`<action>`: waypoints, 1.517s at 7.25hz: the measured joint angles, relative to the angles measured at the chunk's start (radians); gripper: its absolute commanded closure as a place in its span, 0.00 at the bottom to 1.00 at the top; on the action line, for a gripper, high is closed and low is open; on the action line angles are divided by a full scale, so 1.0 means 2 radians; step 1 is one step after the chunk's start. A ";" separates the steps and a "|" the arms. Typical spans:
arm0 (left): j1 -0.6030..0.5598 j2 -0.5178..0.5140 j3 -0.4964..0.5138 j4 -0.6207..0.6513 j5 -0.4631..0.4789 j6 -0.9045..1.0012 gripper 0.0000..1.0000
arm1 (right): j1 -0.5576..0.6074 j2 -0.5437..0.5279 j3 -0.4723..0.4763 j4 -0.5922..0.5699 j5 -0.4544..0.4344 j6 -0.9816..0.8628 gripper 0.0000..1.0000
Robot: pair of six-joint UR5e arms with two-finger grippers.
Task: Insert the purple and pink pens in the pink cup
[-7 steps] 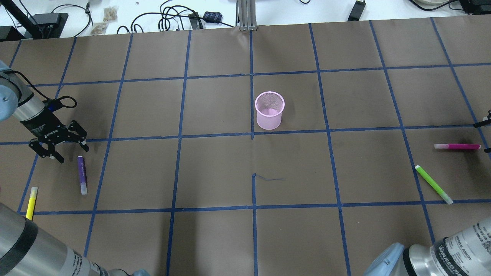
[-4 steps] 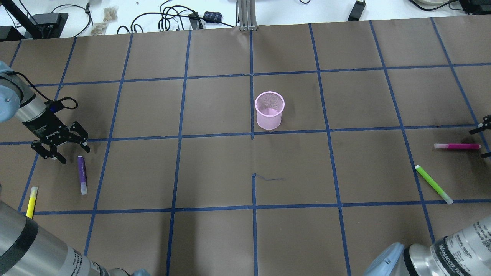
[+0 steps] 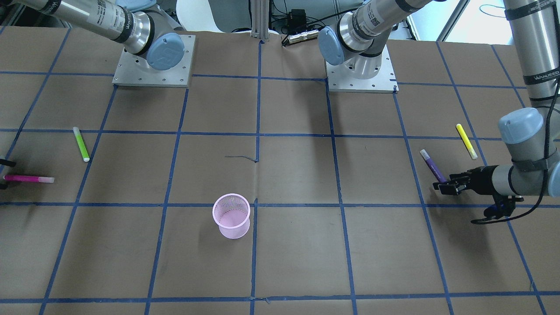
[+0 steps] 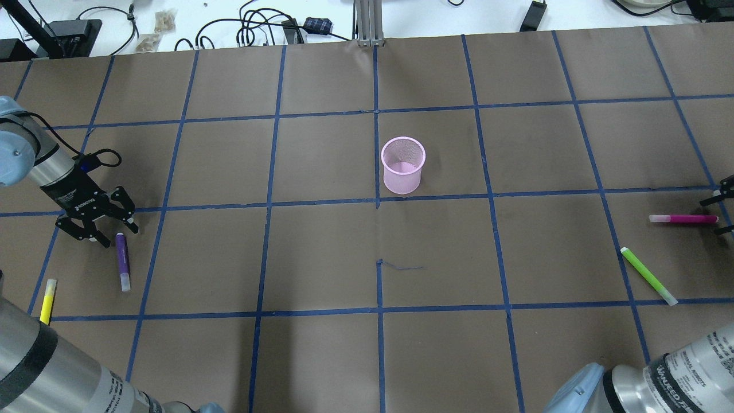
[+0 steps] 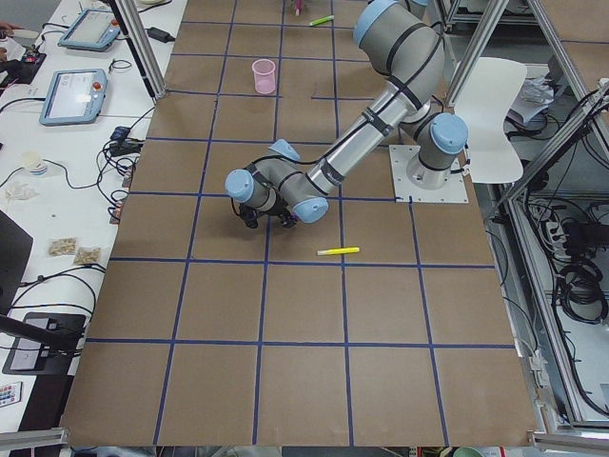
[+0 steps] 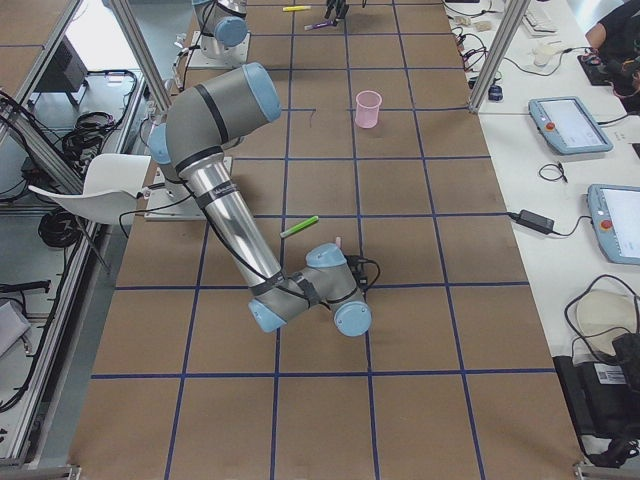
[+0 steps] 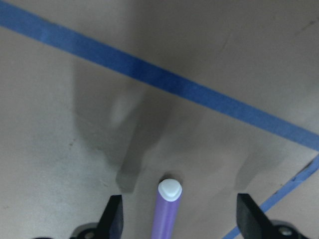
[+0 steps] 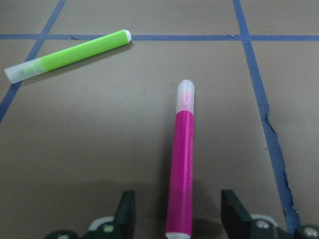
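The pink mesh cup (image 4: 403, 165) stands upright mid-table, also in the front view (image 3: 232, 215). The purple pen (image 4: 122, 261) lies flat at the left. My left gripper (image 4: 120, 237) is open and low, its jaws on either side of the pen's far end; the left wrist view shows the pen (image 7: 168, 209) between the fingers (image 7: 114, 219). The pink pen (image 4: 683, 218) lies flat at the right edge. My right gripper (image 4: 719, 215) is open at its end; the right wrist view shows the pen (image 8: 183, 169) between the open jaws.
A green pen (image 4: 649, 276) lies near the pink pen, toward the robot. A yellow pen (image 4: 47, 301) lies near the purple one, at the table's left edge. Cables (image 4: 252, 28) lie beyond the far edge. Blue tape lines grid the brown table.
My left gripper has moved right and down until its open jaws flank the purple pen's far end. My right gripper has edged lower around the pink pen's end. The pens and cup have not moved.
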 measured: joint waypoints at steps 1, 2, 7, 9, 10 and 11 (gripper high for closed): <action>0.000 0.001 0.000 0.000 -0.001 0.000 0.69 | 0.000 0.001 0.000 0.000 0.000 -0.002 0.59; 0.000 0.001 -0.001 -0.001 -0.001 0.001 0.70 | 0.000 0.001 0.000 -0.001 0.000 -0.003 0.65; 0.000 0.004 0.002 0.000 -0.005 0.000 1.00 | 0.000 -0.005 -0.001 -0.001 0.006 -0.019 0.95; 0.000 0.011 0.006 0.000 -0.006 -0.002 1.00 | 0.005 -0.035 -0.004 0.001 0.007 -0.008 0.95; 0.000 0.015 0.007 0.000 -0.006 -0.002 1.00 | 0.011 -0.061 -0.004 0.004 0.007 0.013 0.94; -0.001 0.021 0.007 -0.001 -0.006 -0.001 1.00 | 0.029 -0.093 -0.004 0.006 0.007 0.045 0.94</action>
